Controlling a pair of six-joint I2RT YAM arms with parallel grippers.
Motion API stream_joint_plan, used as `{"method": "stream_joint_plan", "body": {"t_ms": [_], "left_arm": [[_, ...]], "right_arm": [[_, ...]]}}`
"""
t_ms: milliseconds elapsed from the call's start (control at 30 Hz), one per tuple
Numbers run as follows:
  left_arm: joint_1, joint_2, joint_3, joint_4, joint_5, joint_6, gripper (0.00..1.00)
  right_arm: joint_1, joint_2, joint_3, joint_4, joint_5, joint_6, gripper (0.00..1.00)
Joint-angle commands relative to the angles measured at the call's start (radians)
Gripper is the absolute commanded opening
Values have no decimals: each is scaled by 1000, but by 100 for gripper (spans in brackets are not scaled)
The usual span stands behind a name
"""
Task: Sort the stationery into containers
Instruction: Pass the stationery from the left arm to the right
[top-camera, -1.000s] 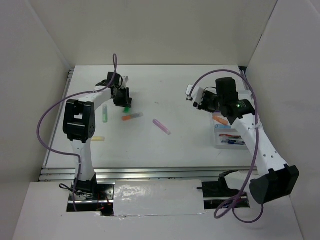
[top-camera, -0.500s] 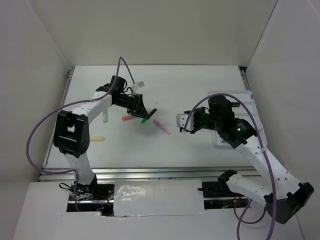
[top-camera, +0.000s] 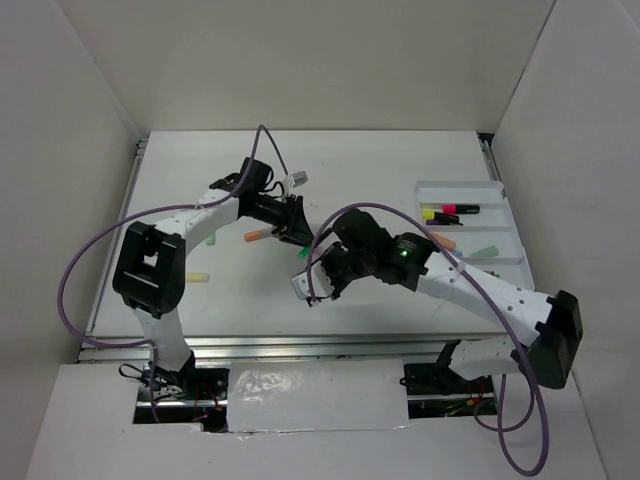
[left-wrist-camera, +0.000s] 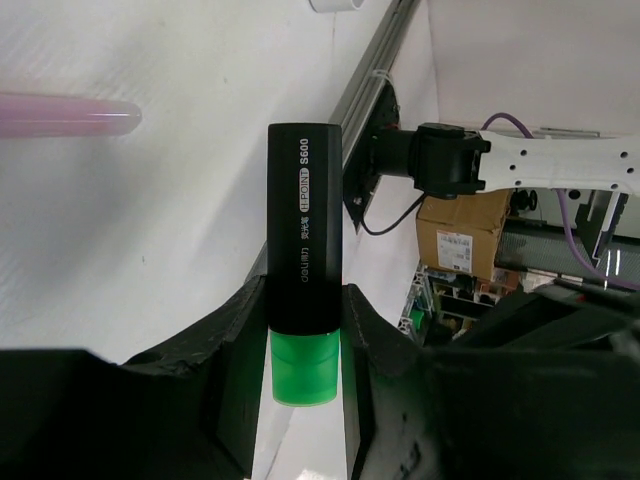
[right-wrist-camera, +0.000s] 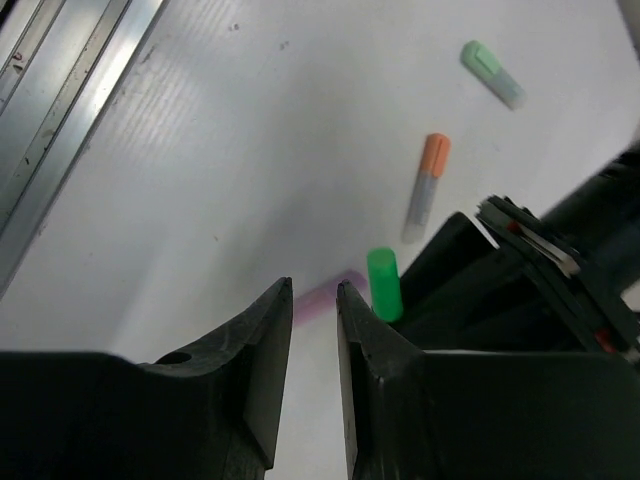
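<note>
Left wrist view: left gripper (left-wrist-camera: 300, 312) clamps green-capped highlighter (left-wrist-camera: 303, 225).
Right gripper (right-wrist-camera: 315, 290): jaws narrowly apart, nothing between.
Tray (top-camera: 482, 190): table's right edge.

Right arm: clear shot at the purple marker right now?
Not quite: the purple marker lies just beyond the right gripper, the green cap partly between. The left gripper, holding a green-capped highlighter, crowds it closely.

Reads as a robotics lab: plain white panels (top-camera: 320, 60) at 9, 12 and 3 o'clock boxing in a white table (top-camera: 360, 170), aluminium rail (top-camera: 300, 347) at 6 o'clock, purple cable (top-camera: 75, 262), cardboard box (left-wrist-camera: 459, 233) off-table.
</note>
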Motion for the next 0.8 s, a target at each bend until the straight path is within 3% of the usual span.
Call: {"method": "stream_joint_plan", "body": {"t_ms": [0,767], "left_arm": [[-20,-4,3,37,67,-32,1],[-47,23,24,23,53,-35,4]], "right_arm": [[27,58,57,0,-7,-26,32],[-8,247,125,43,131,-78,51]]}}
